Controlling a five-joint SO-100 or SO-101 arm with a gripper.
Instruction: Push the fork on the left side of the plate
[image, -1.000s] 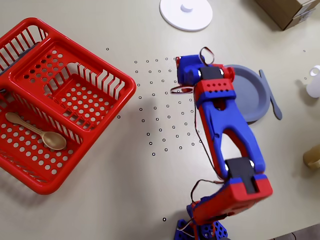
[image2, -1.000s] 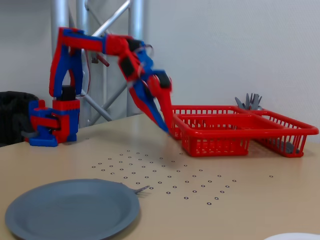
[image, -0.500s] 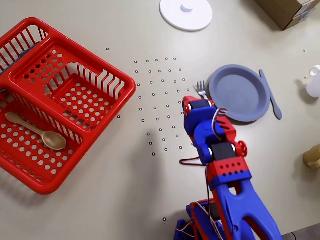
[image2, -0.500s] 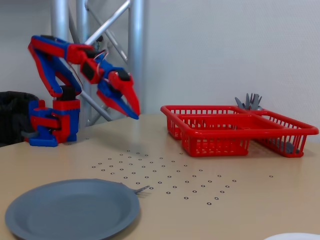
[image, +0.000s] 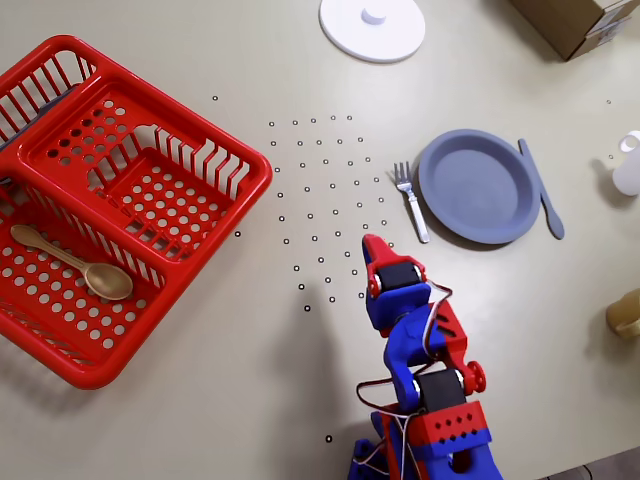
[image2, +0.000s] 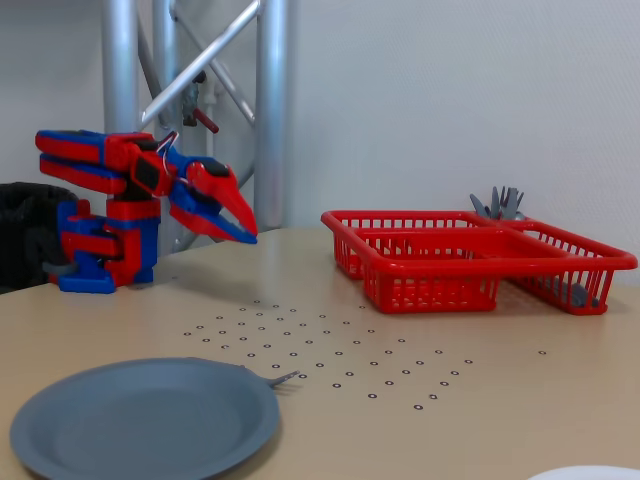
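The small silver fork (image: 411, 201) lies on the table just left of the blue-grey plate (image: 480, 186) in the overhead view, tines pointing away from the arm, its handle touching or nearly touching the plate's rim. In the fixed view only its tines (image2: 283, 379) show past the plate (image2: 140, 420). My red and blue gripper (image: 369, 242) is shut and empty, held above the table a short way from the fork's handle end; it also shows in the fixed view (image2: 250, 234).
A red perforated basket (image: 110, 200) holds a wooden spoon (image: 75, 263). A blue-grey knife-like utensil (image: 541, 188) lies right of the plate. A white lid (image: 372, 26), cardboard box (image: 580, 22) and small items (image: 628, 165) stand at the edges.
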